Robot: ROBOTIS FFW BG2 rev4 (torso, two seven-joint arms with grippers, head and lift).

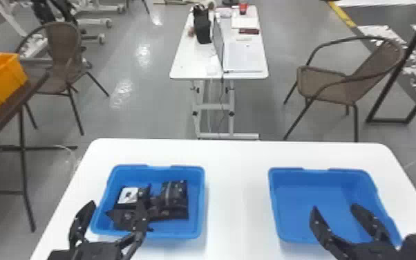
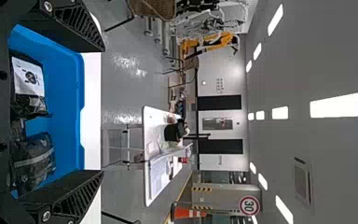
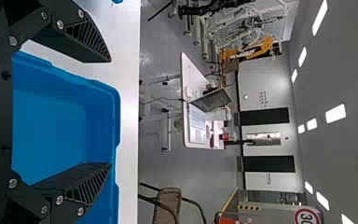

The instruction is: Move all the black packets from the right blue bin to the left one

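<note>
1. The black packets lie piled in the left blue bin, one showing a white label.
2. The left tool is spread wide, holding nothing, at that bin's near side.
3. The right tool is also wide open and unloaded, by the right blue bin.
4. Both bins sit on the white worktop.
</note>
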